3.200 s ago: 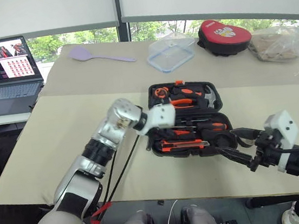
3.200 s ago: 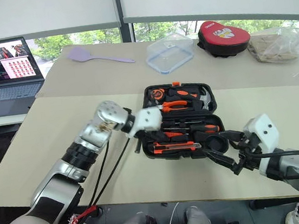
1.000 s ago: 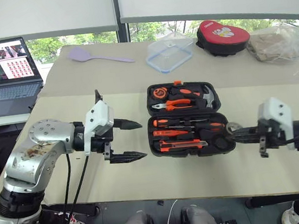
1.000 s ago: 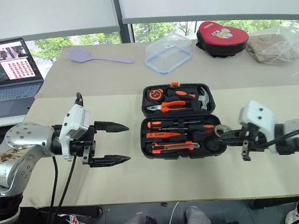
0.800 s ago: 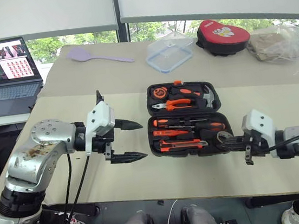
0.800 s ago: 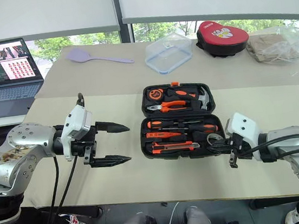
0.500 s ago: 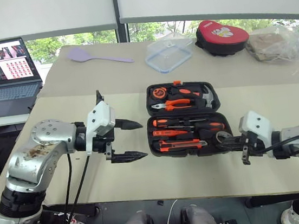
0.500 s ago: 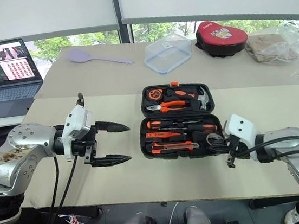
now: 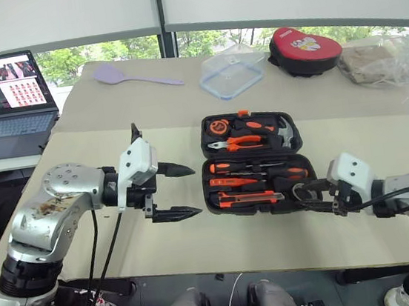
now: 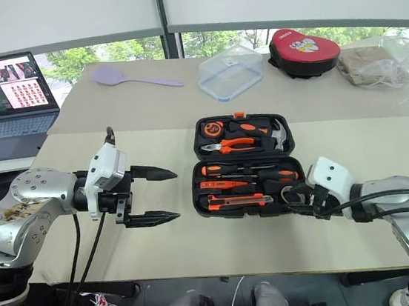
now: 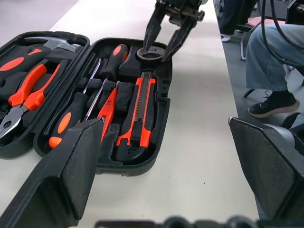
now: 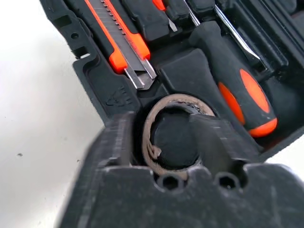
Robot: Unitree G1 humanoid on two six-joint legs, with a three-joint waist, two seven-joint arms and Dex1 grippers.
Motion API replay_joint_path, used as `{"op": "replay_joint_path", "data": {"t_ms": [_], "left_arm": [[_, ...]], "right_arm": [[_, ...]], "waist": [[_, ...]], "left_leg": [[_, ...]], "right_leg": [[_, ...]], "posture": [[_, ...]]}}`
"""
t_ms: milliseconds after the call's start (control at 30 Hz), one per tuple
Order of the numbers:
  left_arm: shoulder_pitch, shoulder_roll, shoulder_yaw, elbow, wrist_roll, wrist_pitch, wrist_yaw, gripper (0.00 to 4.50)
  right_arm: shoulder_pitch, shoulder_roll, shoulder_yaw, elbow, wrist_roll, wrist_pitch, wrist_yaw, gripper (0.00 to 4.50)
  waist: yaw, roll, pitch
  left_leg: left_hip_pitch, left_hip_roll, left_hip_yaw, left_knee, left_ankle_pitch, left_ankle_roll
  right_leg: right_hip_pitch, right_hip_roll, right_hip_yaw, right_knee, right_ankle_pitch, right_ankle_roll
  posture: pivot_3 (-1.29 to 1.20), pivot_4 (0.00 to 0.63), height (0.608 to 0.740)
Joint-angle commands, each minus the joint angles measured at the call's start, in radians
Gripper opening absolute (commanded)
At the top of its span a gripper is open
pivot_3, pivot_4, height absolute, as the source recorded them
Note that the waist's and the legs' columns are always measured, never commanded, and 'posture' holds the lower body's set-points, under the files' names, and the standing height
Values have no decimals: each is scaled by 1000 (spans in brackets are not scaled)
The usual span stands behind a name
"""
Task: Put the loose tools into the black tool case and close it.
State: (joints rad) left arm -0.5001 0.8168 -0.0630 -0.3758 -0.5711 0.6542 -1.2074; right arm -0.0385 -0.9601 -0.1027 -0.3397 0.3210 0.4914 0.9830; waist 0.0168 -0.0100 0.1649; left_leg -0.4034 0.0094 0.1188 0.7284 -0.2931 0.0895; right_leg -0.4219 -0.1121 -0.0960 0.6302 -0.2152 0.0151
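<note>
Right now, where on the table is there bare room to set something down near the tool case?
Bare tabletop lies between the left gripper and the black tool case, and along the front edge before it. Crowded: the case's right corner, where the right gripper straddles the tape roll.

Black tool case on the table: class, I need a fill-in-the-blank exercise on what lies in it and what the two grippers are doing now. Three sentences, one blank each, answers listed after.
1. The black tool case lies with its lid ____.
2. The right gripper stands with one finger on each side of the small roll of ____, which sits in a corner recess of the case.
3. The left gripper is open and holds ____.

Missing words: open; tape; nothing
</note>
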Motion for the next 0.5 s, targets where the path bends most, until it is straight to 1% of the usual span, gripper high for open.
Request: {"op": "replay_joint_path", "data": {"t_ms": [33,67,167,200,233,267,300,333,400,467,500], "left_arm": [[-9,8,7,-8,0,-9,9,4500],[-7,8,8,-7,0,-5,12,4500],[9,-6,14,50,4,5,32,4500],[10,-13,8,81,21,-5,43,4245],[11,-19,-7,128,61,-39,55,3988],[14,-23,-21,169,98,-75,62,3741],[15,-28,-38,218,145,-123,72,3317],[14,-36,-51,262,183,-162,83,2998],[-1,-57,-70,339,230,-202,105,2292],[-33,-101,-92,425,277,-234,140,1435],[-45,-122,-103,457,296,-251,150,1103]], "right_arm": [[28,-33,-89,-57,75,54,38,4059],[26,-36,-116,-61,100,74,42,4365],[-54,-42,-239,53,185,164,26,4365],[-75,-46,-257,96,191,173,23,3904],[-92,-46,-261,140,187,170,23,3667],[-102,-46,-257,173,178,163,25,3299],[-111,-45,-243,210,157,141,23,2859],[-120,-42,-226,244,135,117,19,2601],[-140,-32,-186,299,95,72,12,1926],[-191,4,-130,368,55,32,-11,1163],[-217,24,-103,400,32,8,-25,863]], "waist": [[1,0,0],[0,0,0],[-2,0,0],[-4,0,0],[-4,0,0],[-4,0,0],[-4,0,0],[-3,0,0],[-2,0,0],[-4,0,0],[-5,0,0]], "left_leg": [[0,0,0,0,0,0],[0,0,0,0,0,0],[0,0,0,0,0,0],[0,0,0,0,0,0],[0,0,0,0,0,0],[1,0,0,0,0,0],[2,0,0,0,0,0],[2,1,1,0,0,0],[1,0,1,-1,0,0],[-1,0,2,-1,0,0],[-1,0,2,0,0,0]], "right_leg": [[0,0,0,0,0,0],[0,0,0,0,0,0],[0,0,1,0,0,0],[0,0,1,0,0,0],[0,0,1,0,0,0],[0,0,1,0,0,0],[1,1,1,0,0,-1],[1,1,0,0,0,-1],[0,1,0,0,0,-2],[-2,1,0,0,0,-2],[-2,1,1,1,0,-1]], "posture": [[0,150,731],[0,150,731],[0,150,731],[0,150,731],[0,150,731],[0,150,731],[0,150,731],[0,150,731],[0,150,731],[0,150,731],[0,150,731]]}}
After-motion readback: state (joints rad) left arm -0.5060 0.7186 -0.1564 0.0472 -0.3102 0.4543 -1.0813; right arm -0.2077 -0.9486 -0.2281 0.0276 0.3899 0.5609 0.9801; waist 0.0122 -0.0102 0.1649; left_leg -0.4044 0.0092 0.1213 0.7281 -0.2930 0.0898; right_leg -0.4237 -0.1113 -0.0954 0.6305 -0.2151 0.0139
